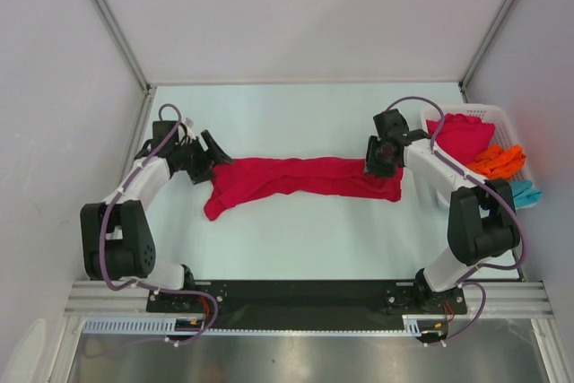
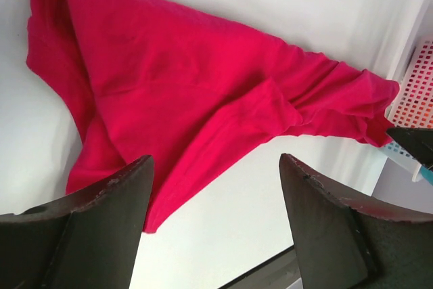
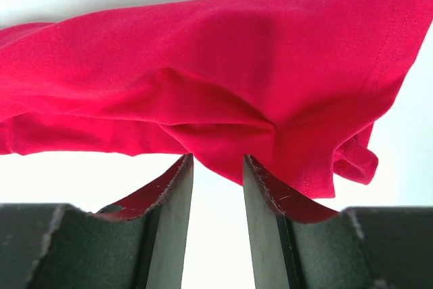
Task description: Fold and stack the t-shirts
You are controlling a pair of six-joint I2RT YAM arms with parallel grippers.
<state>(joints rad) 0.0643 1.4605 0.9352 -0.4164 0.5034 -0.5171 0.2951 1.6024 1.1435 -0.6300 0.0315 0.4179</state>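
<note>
A crimson red t-shirt [image 1: 305,177] lies stretched in a long, crumpled band across the middle of the table. My left gripper [image 1: 213,153] is open wide at the shirt's left end, just above it. In the left wrist view the shirt [image 2: 203,86] spreads beyond the open gripper [image 2: 215,162], which holds nothing. My right gripper [image 1: 380,164] is at the shirt's right end. In the right wrist view the gripper [image 3: 218,158] stands narrowly open with a gap of bare table between the fingers, its tips at the edge of the bunched cloth [image 3: 203,65].
A white slatted basket [image 1: 502,114] stands at the right edge, beside the right arm. It holds another red shirt [image 1: 462,136], an orange shirt [image 1: 498,161] and a teal one [image 1: 526,193]. Its corner shows in the left wrist view [image 2: 423,86]. White walls enclose the table.
</note>
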